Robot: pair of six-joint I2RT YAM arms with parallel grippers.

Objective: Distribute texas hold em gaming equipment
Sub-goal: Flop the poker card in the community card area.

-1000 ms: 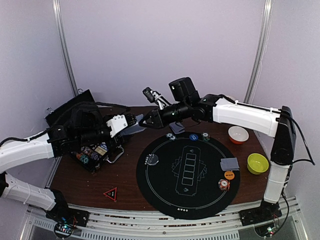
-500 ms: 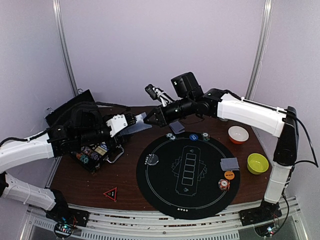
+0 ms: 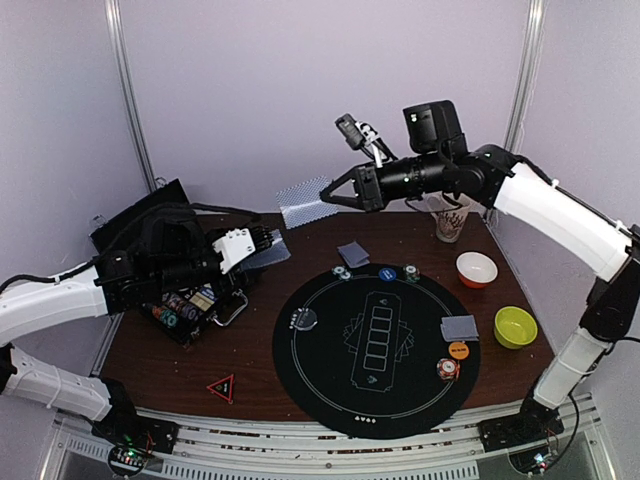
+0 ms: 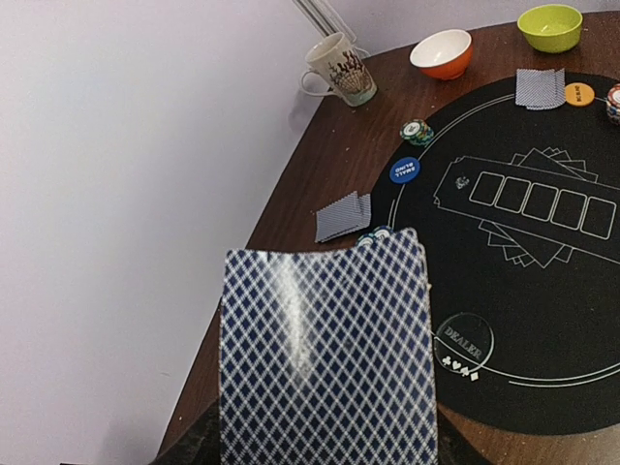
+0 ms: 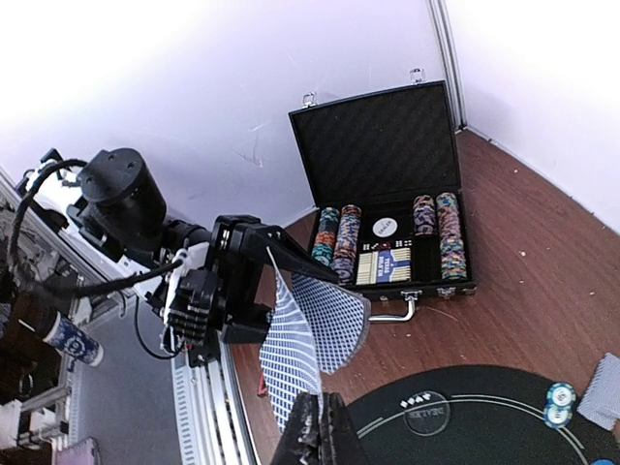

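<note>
Two grippers: the left gripper [image 3: 257, 244] sits low at the left of the table [image 3: 250, 352], clamped on the deck [image 4: 325, 358], whose free end juts toward the mat [image 3: 375, 405]. The right gripper [image 3: 334, 197] is high over the far edge, fingers pressed together on the edge of what looks like a single card [image 3: 303, 203], back showing.
Risk, card: judged the main hazard. Pinched by one edge only, it may flutter loose on a fast swing or land outside a player's spot.
Risk, deck: it lies slanted in the clamp, so top cards could slide out.
Risk, mug: the mug [image 3: 450, 224] stands close below the right arm, so a careless descent could knock it.
Chip stacks on mat: three; near stack [image 3: 448, 368], far-left stack [image 3: 342, 272], far-right stack [image 3: 412, 272].
Buttons: three; orange button [image 3: 458, 350], clear button [image 3: 305, 320], blue button [image 3: 387, 273].
Dealt piles: two; right pile [image 3: 459, 327] on the mat, far pile [image 3: 352, 253] just off its rim.
Bowls: two; green bowl [image 3: 515, 326], orange bowl [image 3: 476, 268].
Case: one case [image 3: 180, 310], open, chips in rows, beside the left gripper.
</note>
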